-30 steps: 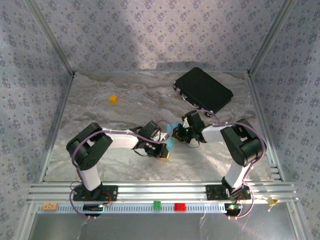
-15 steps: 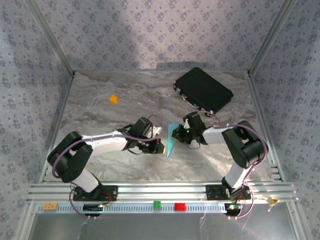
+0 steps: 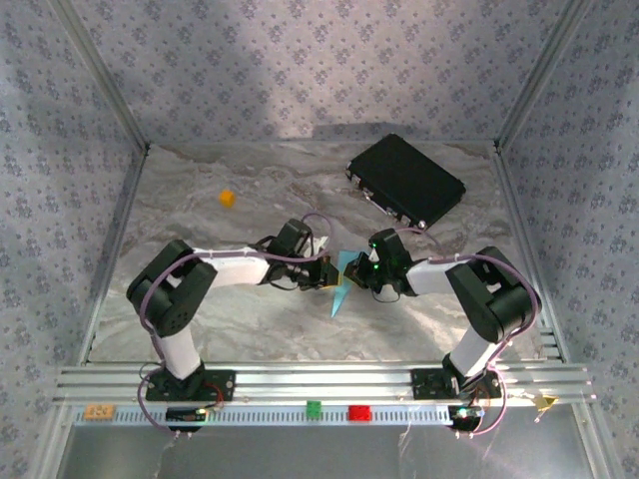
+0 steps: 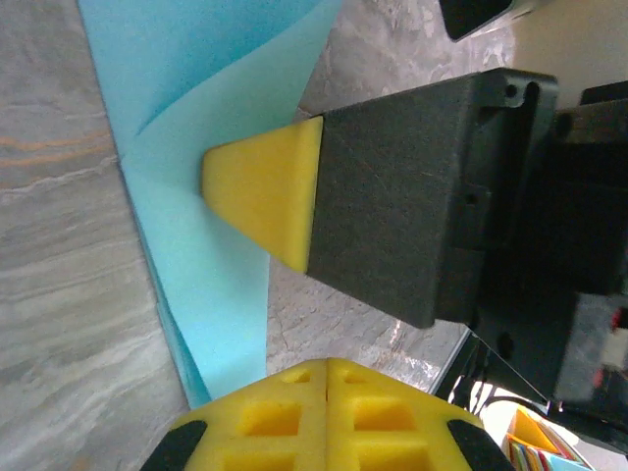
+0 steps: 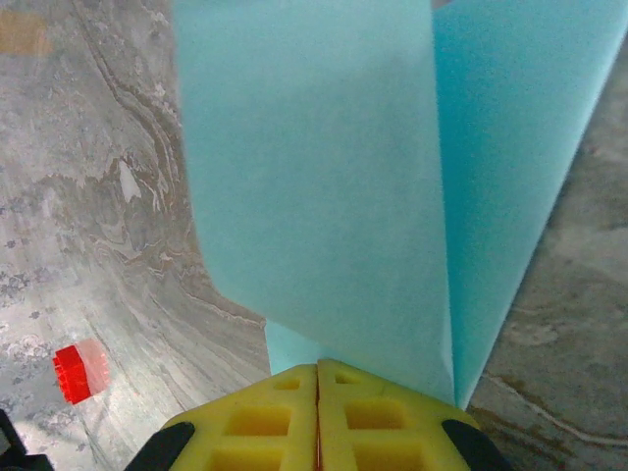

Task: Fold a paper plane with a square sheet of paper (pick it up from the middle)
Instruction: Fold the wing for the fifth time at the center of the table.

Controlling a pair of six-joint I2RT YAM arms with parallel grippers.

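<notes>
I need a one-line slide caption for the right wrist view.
Right gripper shut on folded light-blue paper above marbled table.

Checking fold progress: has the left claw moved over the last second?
Yes. The left claw has shifted away from the near rail, toward the black case.

Left arm (image 3: pixel 230 264) and right arm (image 3: pixel 494 304) are showing black joints, white links and looping purple cables; left tool (image 4: pixel 327 388) and right tool (image 5: pixel 317 388) are wearing yellow gridded pads (image 5: pixel 257 422).

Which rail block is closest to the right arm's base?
The red block, just left of the right arm's base; the green block sits farther left, and the tan block lies at the far left end of the rail.
</notes>
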